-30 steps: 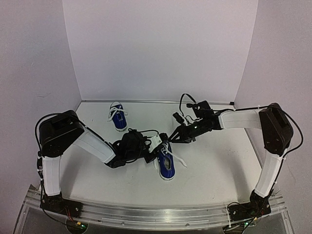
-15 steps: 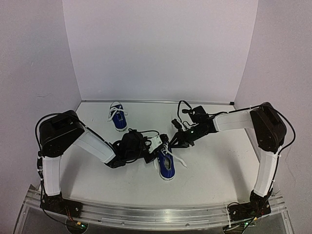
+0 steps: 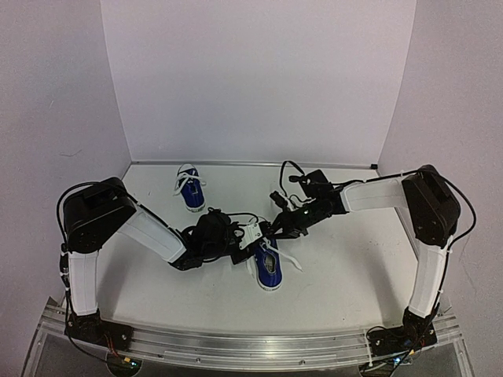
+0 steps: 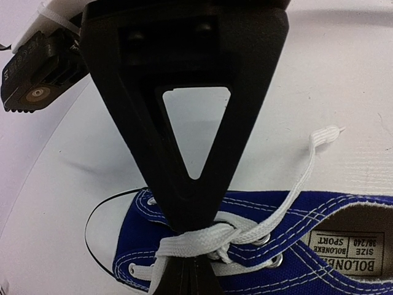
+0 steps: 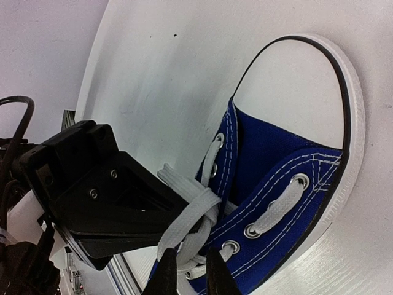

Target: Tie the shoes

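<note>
Sneaker 1, a blue canvas low-top with white toe cap (image 3: pixel 267 265), lies mid-tabletop (image 3: pixel 346 267) between my arms. My left claw (image 4: pixel 187 230) is shut, with the flat white lace (image 4: pixel 215 235) looped around its fingers. My right claw (image 5: pixel 193 279) is nearly together around a strand; I cannot tell if it grips. The pull wants opposed, level tension. Risk: the loose lace end (image 4: pixel 322 136) may snag. Sneaker 2 (image 3: pixel 189 188) sits well apart, far left.

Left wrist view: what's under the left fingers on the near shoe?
The white laces cross there over the near shoe's eyelets, wrapped around the shut left gripper's fingers. The fingers cover part of the tongue below, and the crossing shows beside them.
</note>
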Tool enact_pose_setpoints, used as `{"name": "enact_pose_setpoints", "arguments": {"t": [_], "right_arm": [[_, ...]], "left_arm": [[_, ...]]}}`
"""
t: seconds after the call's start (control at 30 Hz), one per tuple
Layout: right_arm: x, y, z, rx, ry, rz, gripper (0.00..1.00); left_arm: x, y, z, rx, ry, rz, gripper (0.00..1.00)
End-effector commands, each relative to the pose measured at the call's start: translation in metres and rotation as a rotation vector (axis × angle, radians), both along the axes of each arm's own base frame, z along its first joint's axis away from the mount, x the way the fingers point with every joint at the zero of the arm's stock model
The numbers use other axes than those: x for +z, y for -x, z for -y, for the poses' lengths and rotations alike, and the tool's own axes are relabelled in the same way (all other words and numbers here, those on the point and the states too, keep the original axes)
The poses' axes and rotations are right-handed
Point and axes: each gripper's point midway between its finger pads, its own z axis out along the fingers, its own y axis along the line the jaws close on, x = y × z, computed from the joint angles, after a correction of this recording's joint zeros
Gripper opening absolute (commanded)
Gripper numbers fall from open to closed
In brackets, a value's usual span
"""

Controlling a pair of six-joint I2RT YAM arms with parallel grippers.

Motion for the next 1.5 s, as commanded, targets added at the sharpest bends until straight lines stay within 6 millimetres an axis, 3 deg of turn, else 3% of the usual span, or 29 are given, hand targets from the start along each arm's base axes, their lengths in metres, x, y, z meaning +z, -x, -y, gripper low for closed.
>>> {"name": "enact_pose_setpoints", "arguments": {"t": [0.0,0.53,0.77,0.93,1.3,1.47], "right_arm": [[0.011,0.001,-0.011,0.035,-0.042,0.021,0.17],[0.006,0.007,-0.018,0.056,-0.048,-0.008,0.22],[0.009,0.006,-0.018,0.054,-0.05,0.001,0.0],[0.015,0.004,-0.016,0.043,-0.047,0.026,0.0],[0.021,-0.002,-0.006,-0.001,-0.014,0.077,0.0],[0.026,-0.004,-0.003,-0.013,-0.011,0.093,0.0]], "left_arm": [[0.004,0.002,0.001,-0.021,-0.012,0.004,0.0],[0.029,0.003,0.007,-0.032,0.06,0.056,0.0],[0.035,0.005,0.008,-0.042,0.079,0.077,0.0],[0.037,0.005,0.003,-0.032,0.059,0.089,0.0],[0.033,0.014,-0.027,-0.009,-0.092,0.063,0.24],[0.036,0.008,-0.045,0.035,-0.114,0.014,0.33]]}}
